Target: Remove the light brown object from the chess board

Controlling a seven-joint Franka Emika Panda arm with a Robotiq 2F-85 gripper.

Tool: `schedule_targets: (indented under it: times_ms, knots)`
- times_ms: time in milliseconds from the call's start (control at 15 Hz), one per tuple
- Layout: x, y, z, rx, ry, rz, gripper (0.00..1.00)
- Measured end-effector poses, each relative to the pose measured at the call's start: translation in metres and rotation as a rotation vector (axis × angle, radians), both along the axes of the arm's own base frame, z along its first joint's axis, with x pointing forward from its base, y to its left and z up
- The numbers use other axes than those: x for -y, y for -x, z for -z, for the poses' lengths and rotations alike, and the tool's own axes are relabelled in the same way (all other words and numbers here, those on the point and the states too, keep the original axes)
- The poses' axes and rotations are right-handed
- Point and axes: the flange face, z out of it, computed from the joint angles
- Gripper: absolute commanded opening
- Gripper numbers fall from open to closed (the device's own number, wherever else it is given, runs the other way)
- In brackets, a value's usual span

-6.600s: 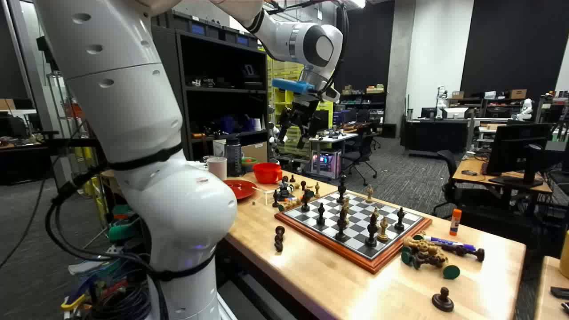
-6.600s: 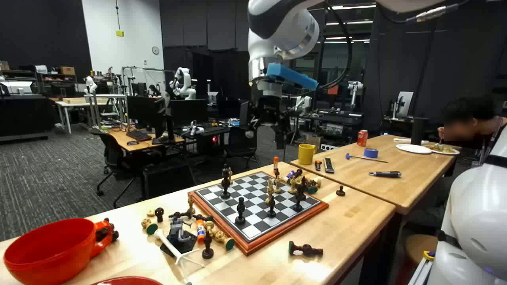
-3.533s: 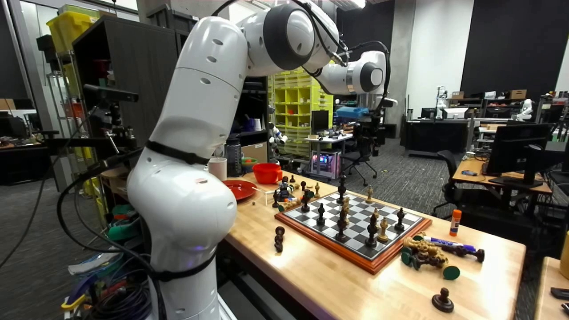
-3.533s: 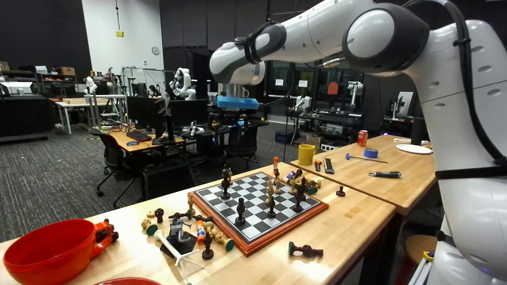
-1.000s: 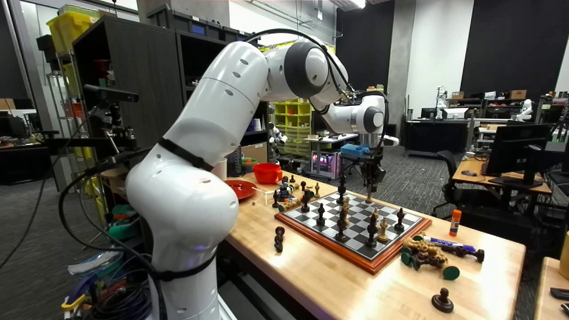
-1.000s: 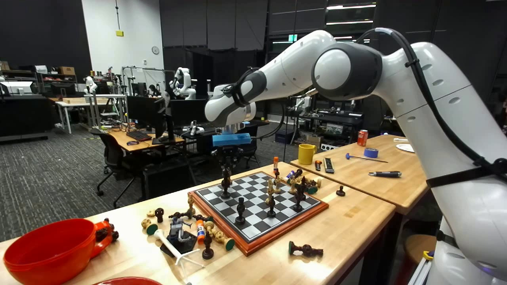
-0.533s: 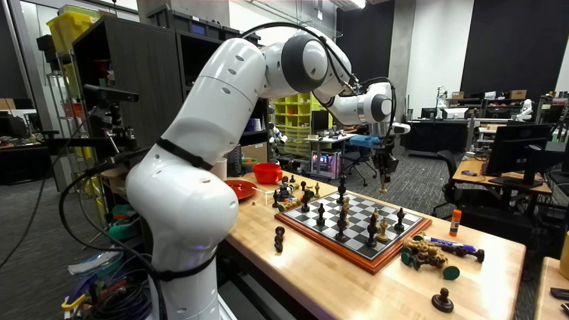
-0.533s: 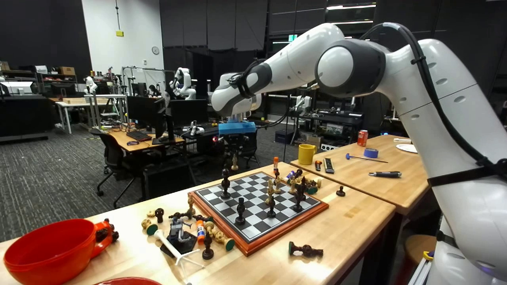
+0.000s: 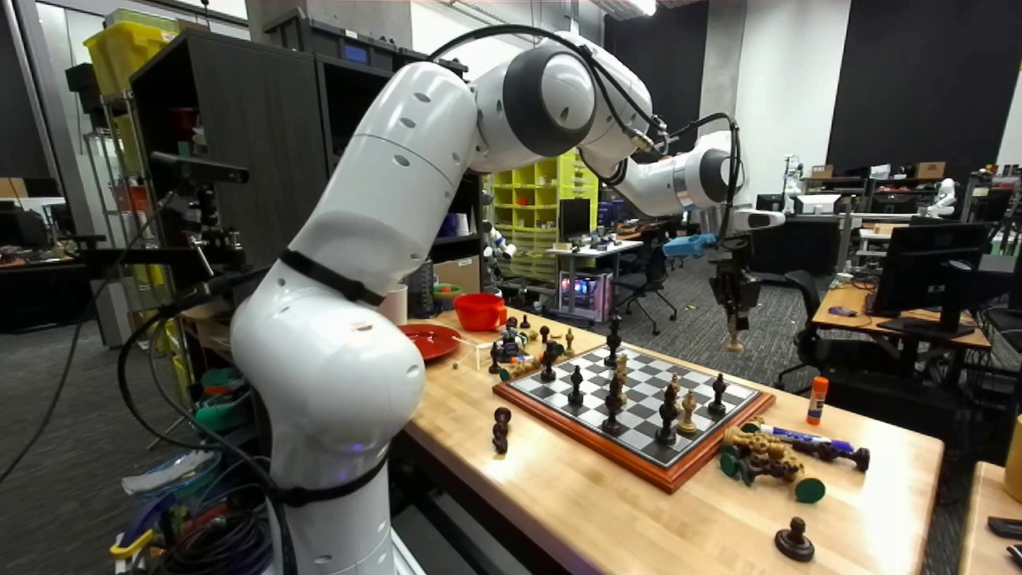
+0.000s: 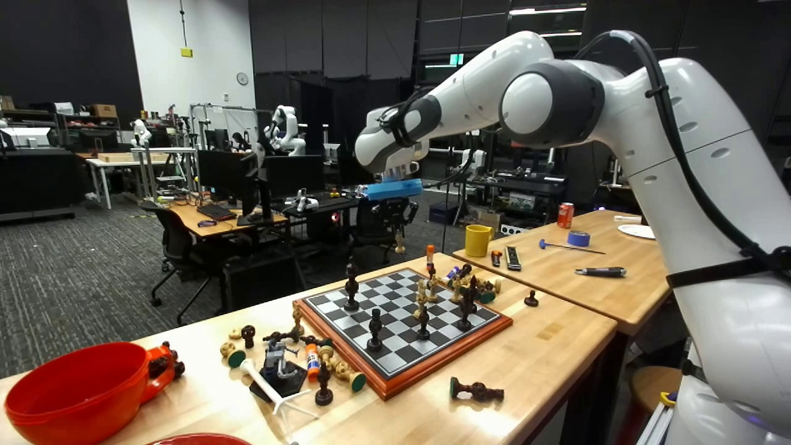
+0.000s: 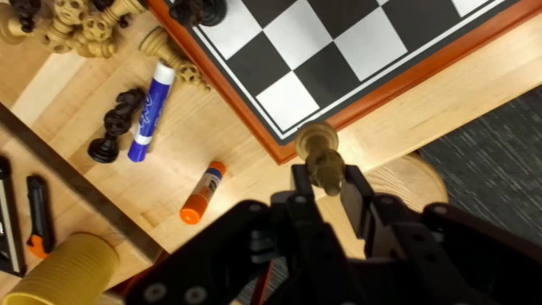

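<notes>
In the wrist view my gripper [image 11: 326, 171] is shut on the light brown object [image 11: 316, 136], a carved chess piece pinched near its top with its round base hanging down. Both exterior views show that light brown piece [image 9: 734, 341] in the air below my gripper [image 10: 397, 230], apart from any surface. It hangs beyond the far edge of the chess board [image 9: 591, 436], near a corner. The wrist view sees its base overlap the red-brown rim [image 11: 237, 101]. Other light brown pieces [image 9: 687, 413] and several dark pieces [image 10: 375, 330] stand upright on the squares.
Beside the board lie a purple marker [image 11: 150, 112], an orange glue stick [image 11: 204, 191] and a heap of fallen pieces [image 9: 766, 454]. Past the opposite side are more pieces, a white stand [image 10: 267, 383] and a red bowl [image 10: 80, 395]. A yellow mug [image 10: 477, 240] stands on the adjoining table.
Some seconds ago the piece stood at the board's far side with my gripper empty above. Since then I have gripped it, lifted it and carried it along the far edge toward the glue stick.
</notes>
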Motion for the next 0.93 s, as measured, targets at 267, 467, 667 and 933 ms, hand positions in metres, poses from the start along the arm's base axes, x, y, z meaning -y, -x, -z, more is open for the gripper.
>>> schedule_targets:
  times_ms: [267, 467, 667, 933]
  knots:
    - [0.019, 0.007, 0.010, -0.053, -0.003, 0.052, 0.06]
    - [0.024, 0.011, 0.018, -0.086, -0.005, 0.074, 0.06]
    - [0.023, 0.012, 0.026, -0.112, -0.007, 0.080, 0.06]
    - [0.024, 0.013, 0.038, -0.137, -0.008, 0.085, 0.06]
